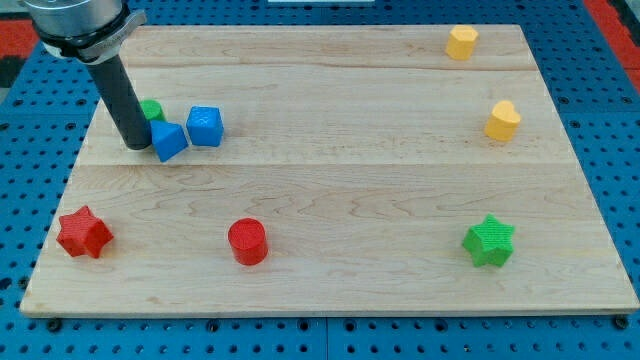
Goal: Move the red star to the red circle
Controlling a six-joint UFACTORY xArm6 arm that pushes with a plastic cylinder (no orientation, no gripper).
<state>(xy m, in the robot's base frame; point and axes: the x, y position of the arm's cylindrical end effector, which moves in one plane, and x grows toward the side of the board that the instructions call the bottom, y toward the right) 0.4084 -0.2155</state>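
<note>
The red star (83, 232) lies near the board's bottom left corner. The red circle (247, 241), a short cylinder, stands to its right along the view's bottom, well apart from it. My tip (136, 146) rests on the board in the upper left, far above the red star. It touches the left side of a blue block (168, 141).
A second blue cube (205, 126) sits right of the first. A green block (152, 109) is partly hidden behind the rod. Two yellow blocks (461, 42) (503, 121) lie at the upper right. A green star (489, 241) lies at the lower right. The wooden board (330, 190) ends near the red star.
</note>
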